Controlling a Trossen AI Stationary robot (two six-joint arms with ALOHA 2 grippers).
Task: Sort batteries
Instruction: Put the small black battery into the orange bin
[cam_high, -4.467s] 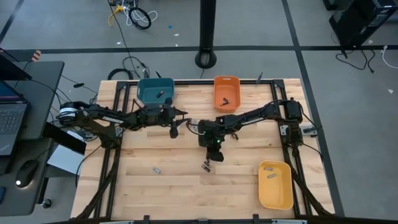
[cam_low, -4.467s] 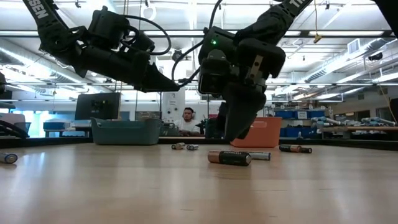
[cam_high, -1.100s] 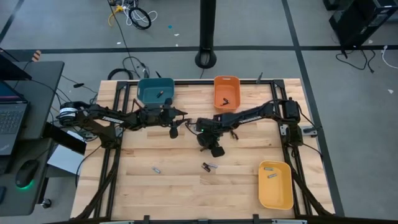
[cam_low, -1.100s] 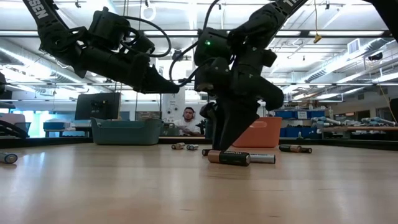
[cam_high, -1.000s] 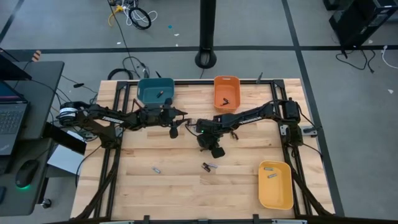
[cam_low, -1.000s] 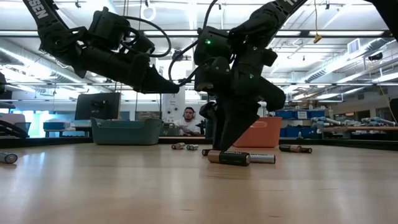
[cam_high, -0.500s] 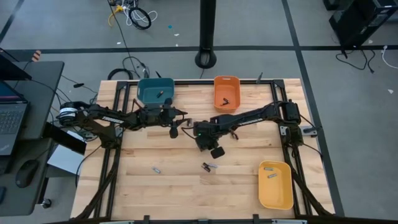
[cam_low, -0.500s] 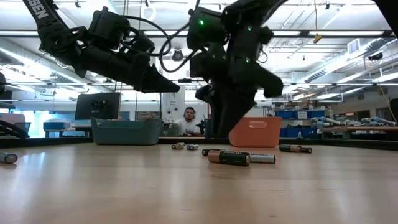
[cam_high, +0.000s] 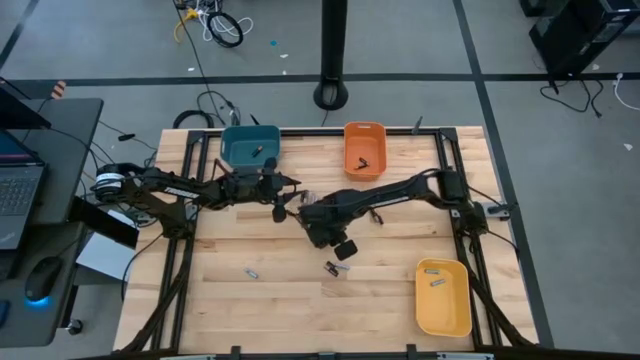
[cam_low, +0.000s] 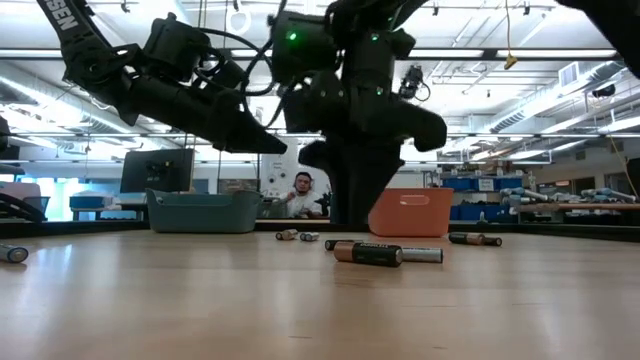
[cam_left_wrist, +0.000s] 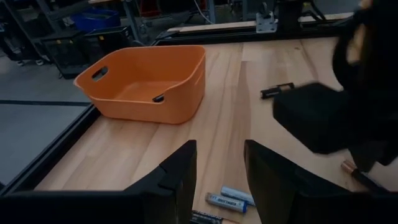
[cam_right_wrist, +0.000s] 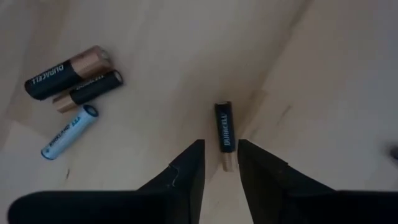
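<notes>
While the left gripper (cam_high: 281, 210) hangs above the light wooden slatted table (cam_high: 300, 300) just in front of the teal plastic bin (cam_high: 250, 146), its two dark fingers (cam_left_wrist: 180, 174) stand apart with nothing between them. Past them, the left wrist view shows two small batteries lying side by side (cam_left_wrist: 227, 200) on the wood and the orange plastic bin (cam_left_wrist: 146, 81) beyond, with a small dark battery (cam_left_wrist: 159, 98) inside it.

At mid-table the right gripper (cam_right_wrist: 221, 163) is raised off the surface, and its fingers stand apart above a slim black battery with a copper end (cam_right_wrist: 225, 134). On the table under it lie three loose batteries in a cluster (cam_right_wrist: 71, 93): a thick black-and-copper one, a thinner dark one touching it, and a pale blue-tipped one beside them. Another small battery (cam_high: 251, 272) lies alone toward the table's left front. Two silvery batteries (cam_high: 433, 276) rest in the yellow plastic bin (cam_high: 443, 318) at the right front corner.
</notes>
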